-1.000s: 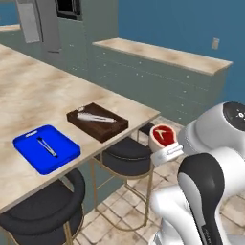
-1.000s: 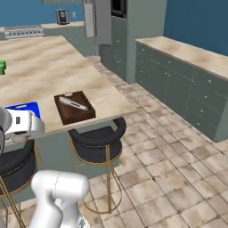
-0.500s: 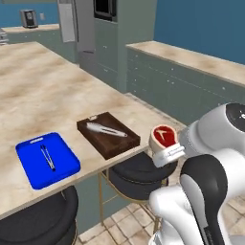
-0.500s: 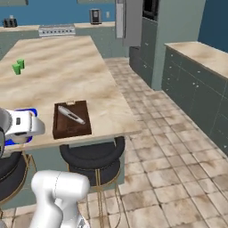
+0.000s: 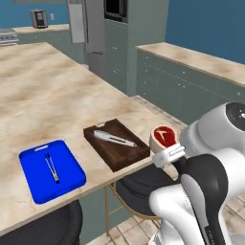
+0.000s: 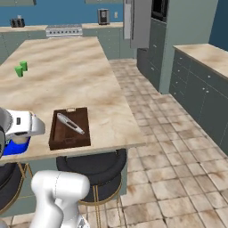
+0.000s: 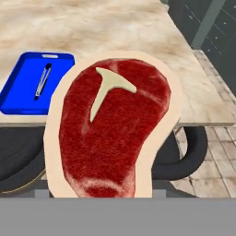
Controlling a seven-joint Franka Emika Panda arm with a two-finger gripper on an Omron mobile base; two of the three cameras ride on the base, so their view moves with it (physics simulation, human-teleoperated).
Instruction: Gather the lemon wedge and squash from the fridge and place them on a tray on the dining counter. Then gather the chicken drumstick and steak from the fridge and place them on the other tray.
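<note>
The steak (image 7: 110, 126) is held up in the gripper (image 5: 165, 154), off the near edge of the dining counter (image 5: 57, 95) and above the dark stool (image 5: 139, 184); in the hand view it hides the finger tips, so the jaws look partly open and closed on the meat, though the contact itself cannot be seen. Its long axis runs from 6 to 12 o'clock in the hand view, with the pale T-shaped bone toward 12. What the next move turns on, in my judgement, is which tray — in the left base view the brown tray (image 5: 116, 143) lies just beside the gripper at about 9 o'clock, and the blue tray (image 5: 52, 170) sits further along that line, well apart. Each of the 2 trays holds 1 slim utensil: a silvery one (image 5: 114, 139) in the brown tray, a thin grey one (image 5: 51, 167) in the blue. No lemon wedge, squash or drumstick can be made out on either.
</note>
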